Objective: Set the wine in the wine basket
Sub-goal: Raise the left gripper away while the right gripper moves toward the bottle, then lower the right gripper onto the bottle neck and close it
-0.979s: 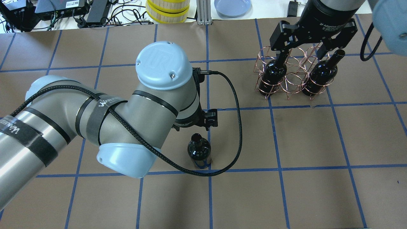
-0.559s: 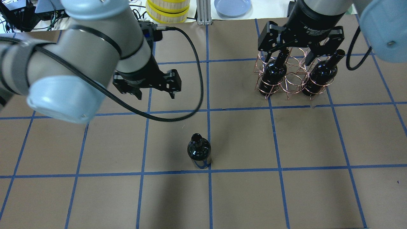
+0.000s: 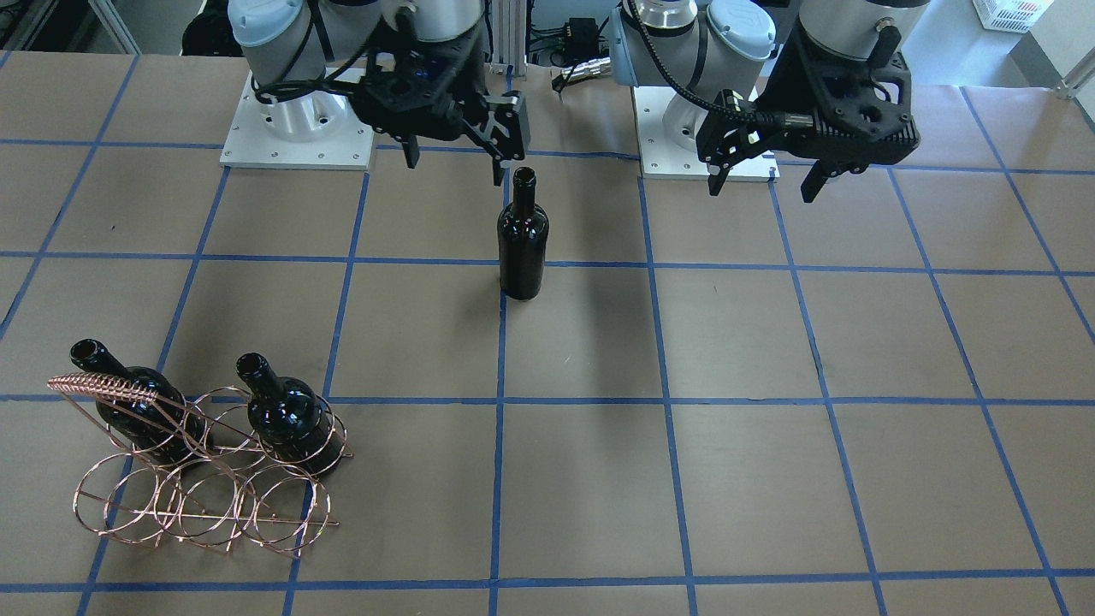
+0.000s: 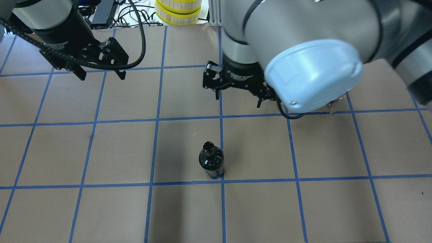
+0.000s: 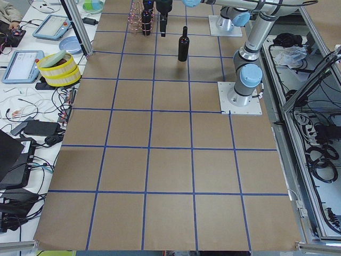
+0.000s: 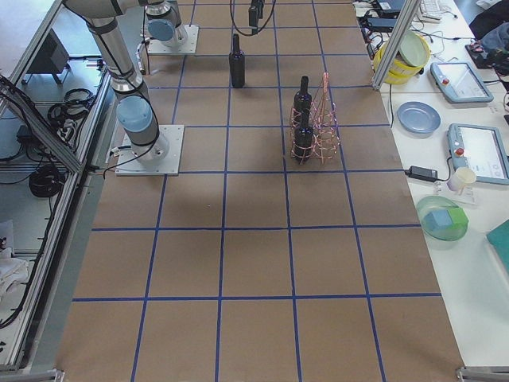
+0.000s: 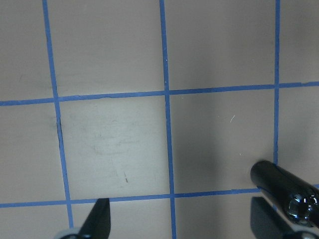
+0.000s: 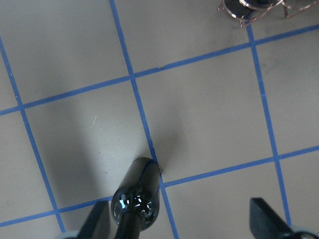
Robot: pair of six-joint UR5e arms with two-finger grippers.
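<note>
Table [image 3: 770, 359] was covered w/ brown paper, blue tape lines marking a sq grid. Beyond its far edge sat a blue plate [image 4: 247, 7], stacked yellow-banded round boxes [image 4: 178, 11] & cables. Both arms stood on metal base plates [image 3: 295, 141] at the robot's side of the table.

The wine [image 3: 522, 235] stood upright on a blue line near table ctr, nothing touching it. The wine basket [image 3: 197, 492] sat well apart from it, on the robot's right toward the far side, w/ two other bottles [image 3: 287, 419] leaning in its rings, a gap btwn them.

Right arm reached over the ctr, wrist pointing down. Right tool [image 3: 456, 167] hung above the table w/ fingers spread wide, gripping nothing. Its wrist cam showed the wine's mouth low in frame, beside one finger.

Left arm was held up on the robot's left. Left tool [image 3: 761, 184] pointed down at the paper, fingers spread too, holding nothing, apart from the wine.
</note>
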